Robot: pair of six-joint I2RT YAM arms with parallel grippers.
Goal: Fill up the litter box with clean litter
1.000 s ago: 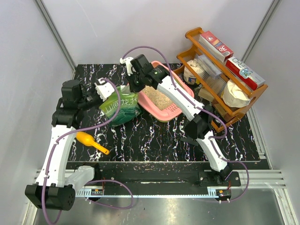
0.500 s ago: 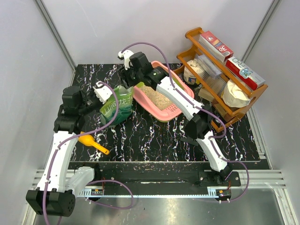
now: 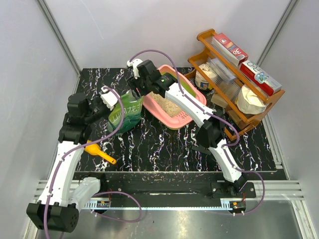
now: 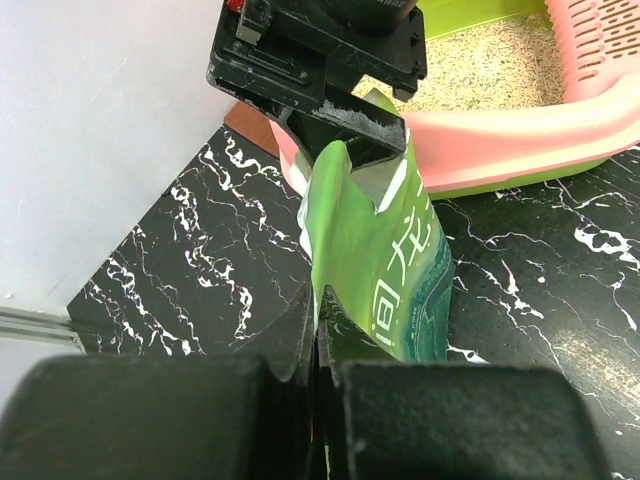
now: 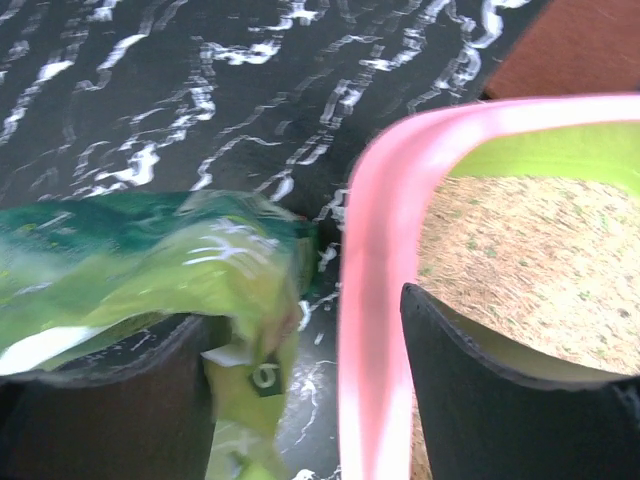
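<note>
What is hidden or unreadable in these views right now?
Top view: the right arm covers part of the clean litter in the litter box; fill level unclear.
Left wrist view: the green bag is opaque, contents hidden; left gripper hides its near end.
Right wrist view: blurred; right gripper touching the bag or not, unclear.

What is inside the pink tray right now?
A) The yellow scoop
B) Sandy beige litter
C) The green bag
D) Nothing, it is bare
B: beige litter covers the floor of the pink tray, while the scoop and the green bag are both outside it.
</note>
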